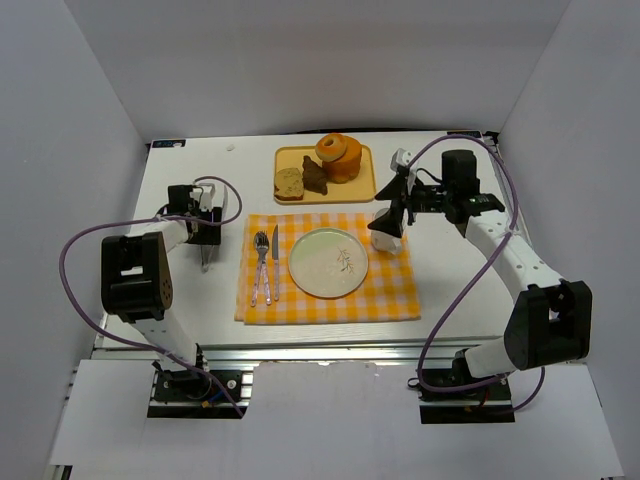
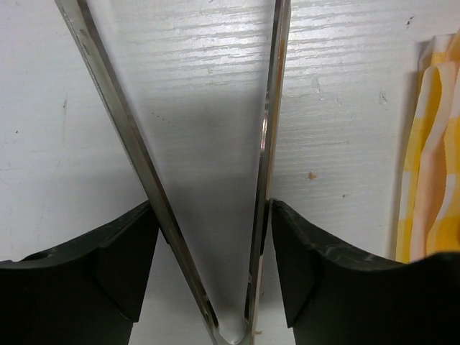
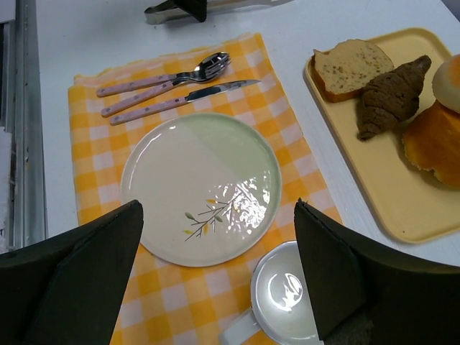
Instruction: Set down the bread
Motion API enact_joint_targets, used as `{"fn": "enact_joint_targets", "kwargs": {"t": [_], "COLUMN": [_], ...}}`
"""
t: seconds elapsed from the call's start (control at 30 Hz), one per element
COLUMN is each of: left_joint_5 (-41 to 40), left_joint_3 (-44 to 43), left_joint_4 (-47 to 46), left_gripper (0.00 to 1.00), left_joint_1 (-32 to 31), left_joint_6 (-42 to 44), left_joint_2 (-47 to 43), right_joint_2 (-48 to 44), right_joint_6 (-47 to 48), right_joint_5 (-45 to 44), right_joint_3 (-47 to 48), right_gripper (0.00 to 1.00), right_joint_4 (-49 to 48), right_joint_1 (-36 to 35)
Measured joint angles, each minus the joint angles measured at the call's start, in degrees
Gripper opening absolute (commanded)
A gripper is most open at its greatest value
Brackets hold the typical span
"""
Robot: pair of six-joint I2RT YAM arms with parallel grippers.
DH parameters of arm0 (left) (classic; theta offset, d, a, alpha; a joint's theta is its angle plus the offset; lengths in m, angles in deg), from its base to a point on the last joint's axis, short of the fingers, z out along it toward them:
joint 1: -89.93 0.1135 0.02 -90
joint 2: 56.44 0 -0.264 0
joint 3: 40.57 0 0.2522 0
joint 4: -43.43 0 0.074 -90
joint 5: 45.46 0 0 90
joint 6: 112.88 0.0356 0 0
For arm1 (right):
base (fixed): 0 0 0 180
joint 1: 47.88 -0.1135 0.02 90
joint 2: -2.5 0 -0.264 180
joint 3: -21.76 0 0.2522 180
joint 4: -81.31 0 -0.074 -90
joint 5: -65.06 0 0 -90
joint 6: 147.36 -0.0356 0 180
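A slice of bread point(image 1: 289, 182) lies at the left end of a yellow tray point(image 1: 362, 190), beside a dark croissant point(image 1: 315, 177) and a round orange cake point(image 1: 338, 157). The slice point(image 3: 350, 66) also shows in the right wrist view. A pale plate point(image 1: 328, 262) sits on a yellow checked mat point(image 1: 390, 295). My left gripper point(image 1: 205, 235) rests on the table left of the mat, closing on metal tongs point(image 2: 266, 144), whose arms still spread in a V. My right gripper point(image 1: 388, 225) is open and empty, hovering over a white cup point(image 3: 287, 295) at the mat's right edge.
A spoon and fork point(image 1: 262, 265) and a knife point(image 1: 274, 262) lie on the mat left of the plate. White walls enclose the table on the left, back and right. The tongs' tips point(image 3: 169, 8) show at the top of the right wrist view.
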Motion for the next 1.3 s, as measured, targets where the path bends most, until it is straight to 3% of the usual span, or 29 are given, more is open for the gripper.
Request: {"fn": "enact_joint_targets", "kwargs": {"t": [0.07, 0.2, 0.3, 0.43, 0.63, 0.7, 0.9, 1.1, 1.3], "left_joint_5": [0.1, 0.7, 1.4, 3.2, 8.0, 9.8, 12.4, 13.2, 13.1], "left_joint_3": [0.0, 0.5, 0.8, 0.7, -2.0, -3.9, -9.8, -20.2, -21.9], "left_joint_4": [-0.2, -1.3, -2.1, -1.0, -0.6, -2.1, -4.1, -1.0, 1.7], "left_gripper": [0.66, 0.26, 0.11, 0.13, 0.35, 0.38, 0.44, 0.48, 0.52], "left_joint_1": [0.0, 0.0, 0.1, 0.1, -1.8, -3.5, -10.3, -15.0, -16.4], "left_joint_6": [0.0, -0.8, -1.7, -4.7, -13.9, -17.4, -24.9, -26.9, -29.0], "left_joint_2": [0.0, 0.0, 0.0, -1.0, -6.6, -7.7, -6.2, 0.6, 1.7], "right_joint_2": [0.0, 0.0, 0.0, 0.0, 0.0, 0.0, 0.0, -0.4, -1.5], "right_joint_6": [-0.2, -0.3, -0.4, -0.8, -1.7, -1.8, -2.1, -2.4, -3.0], "right_joint_5": [-0.1, -0.2, -0.2, -0.1, -0.1, 0.1, 0.2, 0.5, 0.9], "right_joint_3": [0.0, 0.0, 0.0, 0.0, 0.0, 0.0, 0.0, -0.3, -1.4], "right_gripper": [0.89, 0.89, 0.89, 0.90, 0.89, 0.89, 0.89, 0.89, 0.89], "right_joint_4": [0.0, 0.0, -0.1, -0.2, -0.3, -0.4, -1.4, -1.5, -1.9], "right_joint_1": [0.5, 1.6, 2.3, 3.1, 4.0, 4.2, 4.7, 5.3, 6.3]}}
